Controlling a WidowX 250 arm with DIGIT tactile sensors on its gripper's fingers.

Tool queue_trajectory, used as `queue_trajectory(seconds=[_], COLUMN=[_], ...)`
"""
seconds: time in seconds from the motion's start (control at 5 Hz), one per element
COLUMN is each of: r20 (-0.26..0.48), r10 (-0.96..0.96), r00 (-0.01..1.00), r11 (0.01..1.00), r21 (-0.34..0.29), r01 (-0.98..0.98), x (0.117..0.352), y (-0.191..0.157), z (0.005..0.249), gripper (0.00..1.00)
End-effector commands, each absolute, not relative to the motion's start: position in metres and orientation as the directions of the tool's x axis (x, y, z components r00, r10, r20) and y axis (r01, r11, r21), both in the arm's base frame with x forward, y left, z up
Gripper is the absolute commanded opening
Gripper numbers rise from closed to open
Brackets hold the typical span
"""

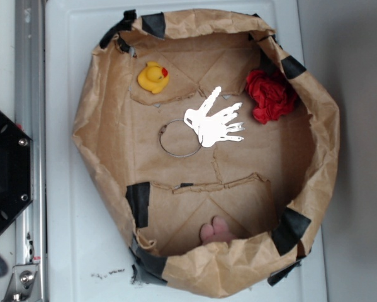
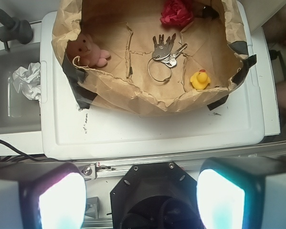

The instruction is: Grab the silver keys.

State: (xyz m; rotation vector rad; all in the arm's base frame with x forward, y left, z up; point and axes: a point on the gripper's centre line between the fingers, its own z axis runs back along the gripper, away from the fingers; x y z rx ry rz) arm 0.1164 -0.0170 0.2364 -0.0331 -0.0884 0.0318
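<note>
Your silver keys (image 1: 213, 123) (image 2: 164, 49) lie flat on the floor of the brown paper bin (image 1: 97, 126) (image 2: 147, 100), near its middle, the blades fanned out like fingers and the thin wire ring (image 1: 180, 138) (image 2: 159, 71) attached on one side. In the exterior view they glare almost pure white. Nothing is touching them.

From the wrist camera, you see the keys well ahead of the gripper (image 2: 142, 193) and roughly centred between its two fingers, slightly toward the right one. The ring lies on the nearer side of the bunch, toward the gripper. The gripper's two pale, glowing fingers (image 2: 61, 200) stand wide apart at the bottom of the wrist view, with nothing between them, and they are far back from the bin, outside its near wall.

Around the keys: the small yellow rubber duck (image 1: 153, 77) (image 2: 199, 79) sits ahead and to the right of the gripper, nearer to it than the keys. The red fabric flower (image 1: 271, 94) (image 2: 176, 13) lies beyond the keys, against the far wall of the bin. A pink plush toy (image 1: 216, 231) (image 2: 88, 51) rests ahead and to the left, beside the bin's left wall.

The bin, its rim patched with black tape, stands on a white tray (image 1: 68, 207) (image 2: 147, 136). Far left, crumpled white paper (image 2: 27, 81) lies off the tray.
</note>
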Motion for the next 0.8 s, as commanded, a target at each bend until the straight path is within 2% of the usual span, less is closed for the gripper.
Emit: queue_trajectory(seconds=[0.0, 0.6], r20=[0.088, 0.064], r10=[0.033, 0.183], r00=[0.996, 0.981], r11=[0.999, 0.983], r21=[-0.034, -0.003], r01=[-0.030, -0.184], x=[0.116, 0.195], y=[-0.017, -0.033], z=[0.236, 0.216], gripper=[1.00, 1.00])
